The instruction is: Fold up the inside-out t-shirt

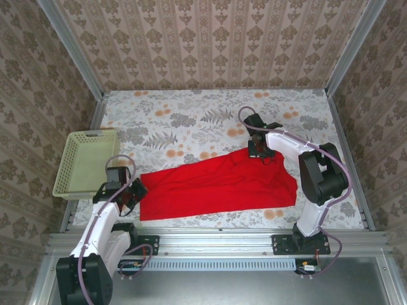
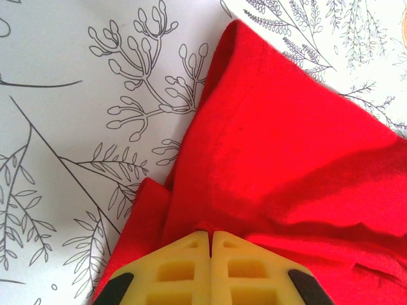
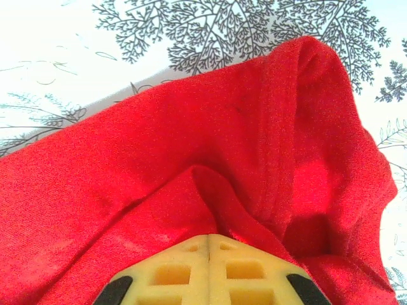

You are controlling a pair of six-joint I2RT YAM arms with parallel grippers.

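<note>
The bright red t-shirt lies stretched across the near middle of the flowered table, long side running left to right. My left gripper sits at its left end, shut on a pinch of the red cloth. My right gripper is at the shirt's far right corner, shut on a raised fold of the t-shirt. In both wrist views the yellow fingers meet tightly with cloth pulled up between their tips. A seam runs along the cloth in the right wrist view.
A pale yellow-green plastic basket stands at the table's left edge, just beyond my left arm. Patterned walls and metal rails enclose the table on three sides. The floral tabletop stretches behind the shirt.
</note>
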